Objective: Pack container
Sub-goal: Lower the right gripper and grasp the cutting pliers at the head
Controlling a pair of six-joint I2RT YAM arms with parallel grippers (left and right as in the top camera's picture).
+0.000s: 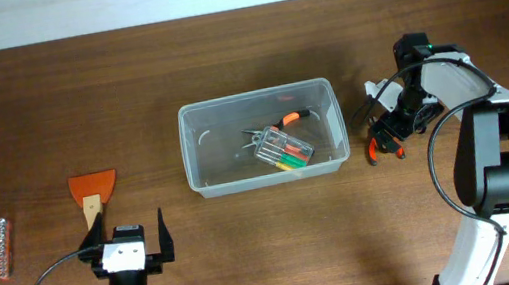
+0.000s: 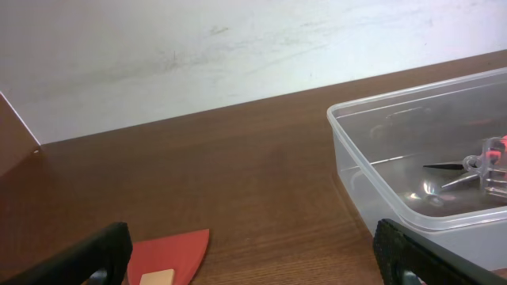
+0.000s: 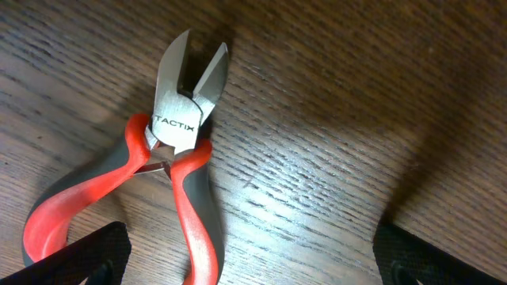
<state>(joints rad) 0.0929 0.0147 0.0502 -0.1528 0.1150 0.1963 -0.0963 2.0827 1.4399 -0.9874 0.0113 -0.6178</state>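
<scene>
The right gripper is held wide open and empty above the red-and-grey-handled steel side cutters, which lie on the brown wooden table just beside the clear rectangular plastic container. The fingers are best lowered astride both handles, below the pivot, before being closed.

The container is a clear plastic rectangular bin with rounded corners and a rim. It stands upright and open at the middle of the wooden table, its long side running left to right. A few small tools lie inside.
</scene>
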